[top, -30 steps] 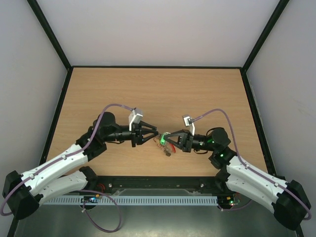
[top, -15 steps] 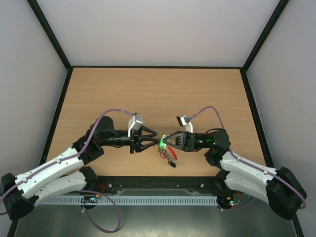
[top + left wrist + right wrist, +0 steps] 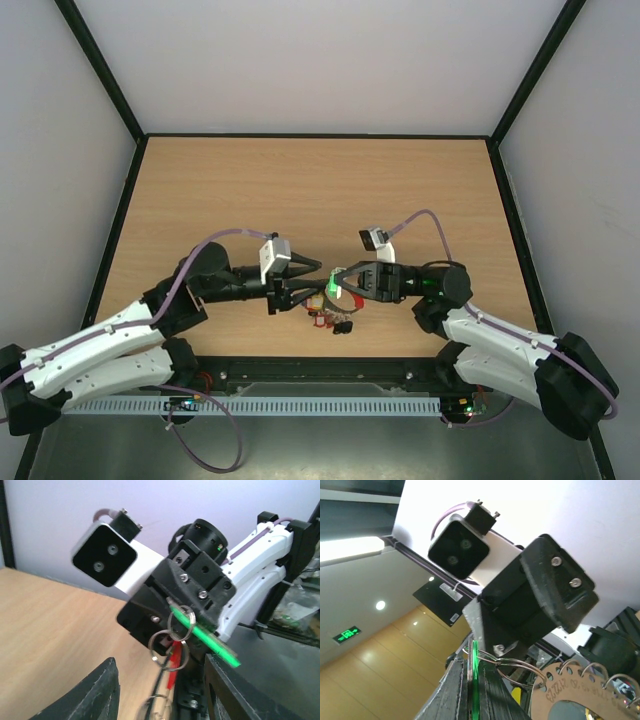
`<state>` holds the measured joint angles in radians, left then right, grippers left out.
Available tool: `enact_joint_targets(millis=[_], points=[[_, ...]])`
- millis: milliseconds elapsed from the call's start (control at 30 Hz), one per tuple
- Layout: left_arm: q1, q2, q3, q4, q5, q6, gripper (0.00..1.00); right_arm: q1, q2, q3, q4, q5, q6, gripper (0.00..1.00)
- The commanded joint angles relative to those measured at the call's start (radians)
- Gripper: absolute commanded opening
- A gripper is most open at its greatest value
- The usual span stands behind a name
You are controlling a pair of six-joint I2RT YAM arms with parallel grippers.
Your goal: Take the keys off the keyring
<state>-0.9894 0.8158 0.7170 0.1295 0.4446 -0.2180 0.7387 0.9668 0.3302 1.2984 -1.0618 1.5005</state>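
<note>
1. Wooden counter [image 3: 300, 190] with white walls around; both arms meet above its near edge.
2. Right gripper [image 3: 338, 284]: fingers clamped on a green tag [image 3: 205, 639], with the keyring [image 3: 171, 639] and keys [image 3: 332, 320] dangling beneath.
3. Left gripper [image 3: 303, 286]: fingers spread just beside the ring, gripping nothing.
4. This looks like the approach. The next move calls for closing on the ring or on one key.
5. No container is in view.

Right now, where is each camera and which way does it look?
Top: up high behind, looking down at the table; left arm and right arm show.
Left wrist: on left arm, facing right tool; own fingers below.
Right wrist: on right arm, facing left tool; own fingers pinch green tag.
Both wrist views share the tag and rings.
</note>
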Motion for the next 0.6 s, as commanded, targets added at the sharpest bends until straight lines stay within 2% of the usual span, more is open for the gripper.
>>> enact_joint_targets(millis=[0, 167, 300, 467, 567], points=[[-0.02, -0.028, -0.016, 0.044, -0.085, 0.06, 0.45, -0.001, -0.008, 0.049, 0.18, 0.032, 0.067, 0.02], [-0.059, -0.041, -0.032, 0.04, -0.125, 0.116, 0.43, -0.001, -0.011, 0.06, 0.169, 0.047, 0.068, 0.02], [-0.115, -0.047, -0.036, 0.052, -0.21, 0.156, 0.43, -0.001, -0.023, 0.067, 0.097, 0.052, 0.028, 0.02], [-0.211, -0.051, -0.035, 0.081, -0.402, 0.231, 0.51, -0.001, -0.053, 0.078, 0.005, 0.065, -0.027, 0.02], [-0.26, -0.035, -0.027, 0.087, -0.521, 0.276, 0.51, -0.001, -0.068, 0.081, -0.017, 0.069, -0.038, 0.02]])
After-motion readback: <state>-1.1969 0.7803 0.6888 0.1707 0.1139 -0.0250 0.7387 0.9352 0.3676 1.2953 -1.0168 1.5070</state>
